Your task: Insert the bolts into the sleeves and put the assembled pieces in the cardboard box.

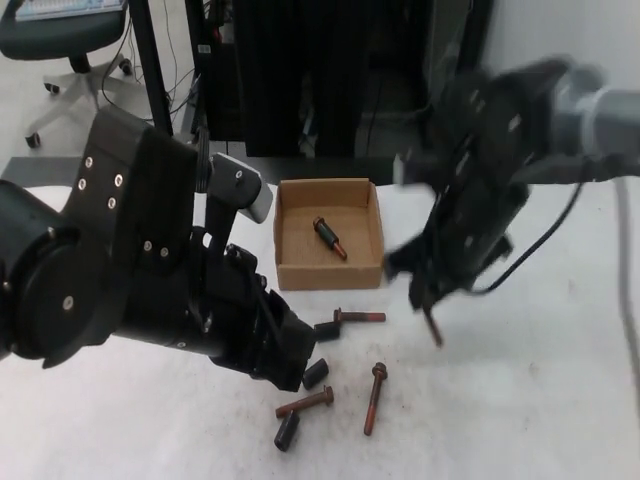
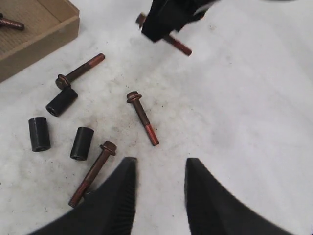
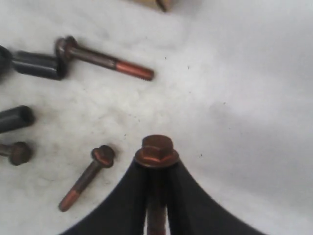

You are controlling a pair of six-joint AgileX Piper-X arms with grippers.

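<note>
Black fingers of the left claw (image 2: pixel 161 196) are nearest, a moderate gap apart with nothing between them, above the white bench (image 1: pixel 540 400). Just beyond their tips three loose bolts (image 2: pixel 143 117) and four sleeves (image 2: pixel 81 143) lie scattered as single pieces; one sleeve lies just beside a bolt's head. Farther on and to the right, the right claw (image 3: pixel 156 166) is clamped on the held bolt (image 3: pixel 156 151), gripping the shank right under the head, with the tip pointing down.

Farthest stands the cardboard box (image 1: pixel 328 272), open on top, close to the bench's far edge. On its floor lies one assembled piece (image 1: pixel 328 237), a bolt in a sleeve.

To the right of the loose parts the bench is open white surface. The left arm's body hides much of the left part of the bench in the high view. The box is cut off at the corner of the left wrist view, and in the high view I cannot make out the right claw's fingers.
</note>
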